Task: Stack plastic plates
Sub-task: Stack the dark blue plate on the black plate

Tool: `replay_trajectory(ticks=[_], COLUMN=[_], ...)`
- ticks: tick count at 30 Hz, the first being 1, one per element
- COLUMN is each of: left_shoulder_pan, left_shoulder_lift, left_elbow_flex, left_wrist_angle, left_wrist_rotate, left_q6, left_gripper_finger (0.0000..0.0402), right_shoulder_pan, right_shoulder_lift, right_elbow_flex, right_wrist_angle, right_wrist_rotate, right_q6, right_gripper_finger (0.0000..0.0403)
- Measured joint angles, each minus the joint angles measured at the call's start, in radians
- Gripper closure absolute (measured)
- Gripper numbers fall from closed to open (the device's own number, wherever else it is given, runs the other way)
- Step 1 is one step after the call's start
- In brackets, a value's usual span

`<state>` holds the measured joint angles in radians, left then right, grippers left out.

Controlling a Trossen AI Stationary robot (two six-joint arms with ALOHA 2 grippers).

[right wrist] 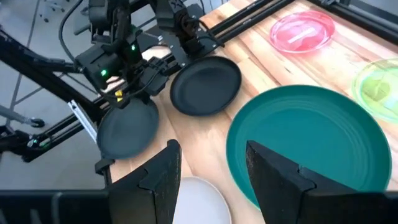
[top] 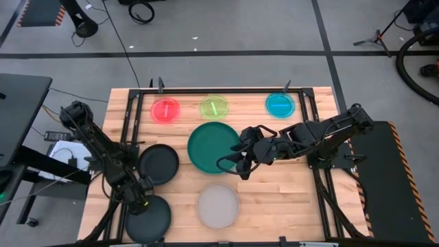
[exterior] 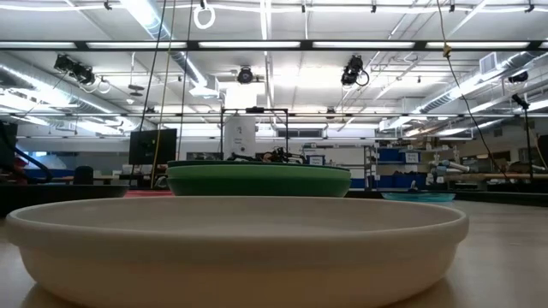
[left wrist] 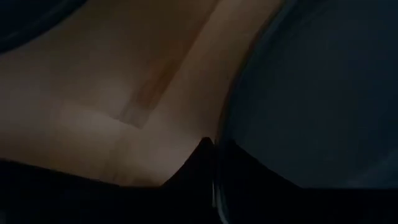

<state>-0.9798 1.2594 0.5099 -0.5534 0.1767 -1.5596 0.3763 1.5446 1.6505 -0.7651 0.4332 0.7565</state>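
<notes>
high view: i see the left gripper (top: 140,200) at the rim of the near black plate (top: 148,219), second black plate (top: 159,164) just beyond; i cannot tell its jaw state. right gripper (top: 233,165) hovers by the green plate (top: 214,147), jaws apart. low view: pale grey plate (exterior: 235,244) fills the foreground. right wrist view: red plate (right wrist: 302,32) far off.

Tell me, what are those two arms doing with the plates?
Left gripper at rim of a black plate, near table corner. Right gripper open, over edge of the green plate. Grey plate lies apart. Nothing blocking.
</notes>
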Motion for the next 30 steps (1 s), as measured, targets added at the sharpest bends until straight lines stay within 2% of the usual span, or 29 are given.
replay_trajectory(ticks=[6, 10, 15, 23, 30], left_shoulder_pan=[0.027, 0.131, 0.415, 0.905, 1.181], left_shoulder_lift=[-0.032, -0.086, -0.141, -0.16, -0.16], left_elbow_flex=[0.154, 0.292, 0.374, 0.367, 0.367], left_wrist_angle=[-0.14, -0.376, -0.634, -0.723, -0.82], left_wrist_rotate=[0.006, -0.066, -0.162, -0.166, -0.152], left_q6=[-0.004, 0.02, 0.153, 0.59, 0.995], left_gripper_finger=[0.0387, 0.0387, 0.0387, 0.0387, 0.0387], right_shoulder_pan=[0.019, 0.028, 0.029, 0.053, 0.113], right_shoulder_lift=[-0.065, -0.112, -0.137, -0.139, -0.139], right_elbow_flex=[0.0, 0.0, 0.0, 0.0, 0.0], right_wrist_angle=[-0.003, -0.002, 0.002, 0.002, 0.001], right_wrist_rotate=[-0.014, 0.036, 0.046, -0.013, -0.01], right_q6=[-0.001, -0.061, -0.157, -0.184, -0.148], right_gripper_finger=[0.0215, 0.0216, 0.0216, 0.0216, 0.0216])
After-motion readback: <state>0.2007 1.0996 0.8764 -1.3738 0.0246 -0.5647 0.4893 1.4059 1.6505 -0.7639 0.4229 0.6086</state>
